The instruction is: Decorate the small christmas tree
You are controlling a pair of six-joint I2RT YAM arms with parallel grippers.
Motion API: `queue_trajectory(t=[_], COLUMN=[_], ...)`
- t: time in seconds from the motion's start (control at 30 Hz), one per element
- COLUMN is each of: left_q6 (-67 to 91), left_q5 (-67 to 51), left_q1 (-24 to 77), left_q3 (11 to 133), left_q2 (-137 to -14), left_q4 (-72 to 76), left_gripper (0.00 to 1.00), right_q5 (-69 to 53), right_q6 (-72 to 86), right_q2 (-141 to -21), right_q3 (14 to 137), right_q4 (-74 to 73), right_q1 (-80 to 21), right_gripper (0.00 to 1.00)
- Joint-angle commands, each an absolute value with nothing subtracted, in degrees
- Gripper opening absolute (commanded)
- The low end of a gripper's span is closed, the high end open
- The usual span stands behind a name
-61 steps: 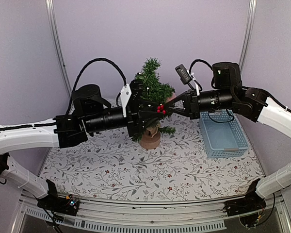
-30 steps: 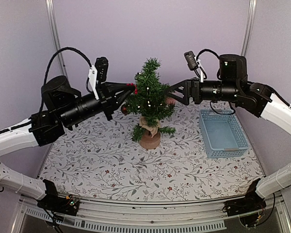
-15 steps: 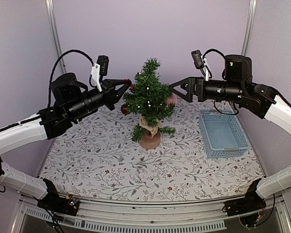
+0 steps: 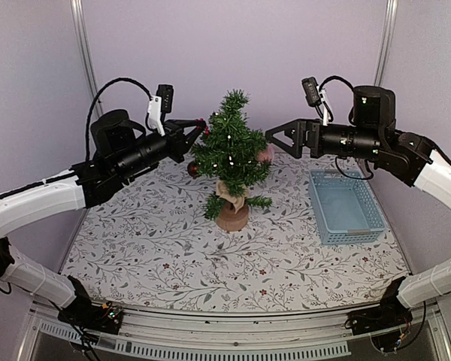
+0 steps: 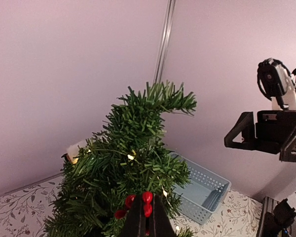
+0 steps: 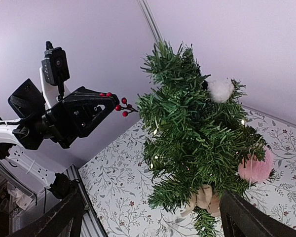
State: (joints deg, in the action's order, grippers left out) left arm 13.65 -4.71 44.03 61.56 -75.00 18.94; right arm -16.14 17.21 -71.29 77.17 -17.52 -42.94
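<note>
The small christmas tree [image 4: 230,154] stands upright on its round tan base [image 4: 232,218] at the middle back of the table. My left gripper [image 4: 198,131] is shut on a red berry sprig [image 4: 204,128] just left of the treetop. In the left wrist view the berries [image 5: 146,201] stick out of the shut gripper [image 5: 147,219] in front of the needles [image 5: 133,148]. My right gripper [image 4: 276,138] hovers open to the right of the tree, holding nothing. In the right wrist view its dark fingers [image 6: 59,217] frame the tree [image 6: 197,133] from well apart.
A pink fluffy ball [image 6: 256,168], a white pom [image 6: 220,90], a dark red bauble [image 4: 192,169], small lights and a burlap bow [image 4: 231,197] hang on the tree. A light blue basket [image 4: 346,207] sits at the right on the floral tablecloth [image 4: 173,256].
Both grippers met in front of the tree two seconds ago. The left arm then carried the berry sprig to the upper left of the tree, and the right gripper drew back rightward and opened wide.
</note>
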Motion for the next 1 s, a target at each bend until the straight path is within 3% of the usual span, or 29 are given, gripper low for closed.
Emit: queue_trajectory(t=[0.0, 0.97], left_q6=[14.5, 17.3], left_q5=[-5.7, -7.8], left_q1=[42.6, 40.9], left_q3=[65.1, 70.4], left_q2=[-76.7, -87.4], left_q4=[19.3, 13.2], left_gripper=[0.00, 0.00], right_q5=[-15.2, -13.5], right_q6=[17.6, 18.0], right_q2=[-70.1, -68.7], right_q3=[76.5, 75.1], right_q4=[-17.2, -18.4], right_q1=[-42.6, -42.6], right_gripper=[0.99, 0.99])
